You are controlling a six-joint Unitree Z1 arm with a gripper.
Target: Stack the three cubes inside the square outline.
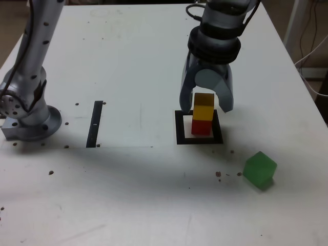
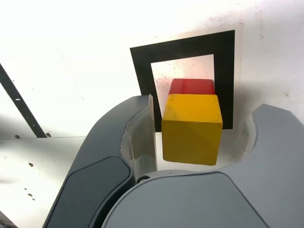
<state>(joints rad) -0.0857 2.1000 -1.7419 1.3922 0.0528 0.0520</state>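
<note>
The yellow cube (image 1: 203, 106) (image 2: 192, 128) sits on top of the red cube (image 1: 201, 127) (image 2: 191, 86), and both stand inside the black square outline (image 1: 200, 140) (image 2: 142, 71). My gripper (image 1: 205, 106) (image 2: 204, 107) hangs over this stack, open, with a finger on either side of the yellow cube and a visible gap to it. The green cube (image 1: 260, 169) lies alone on the white table, nearer the camera and toward the exterior view's right of the outline.
A thin black strip (image 1: 95, 124) (image 2: 19, 102) lies on the table at the exterior view's left of the outline. The arm's grey base (image 1: 28, 120) stands at the far left. Cables hang beyond the table's right edge (image 1: 307, 82).
</note>
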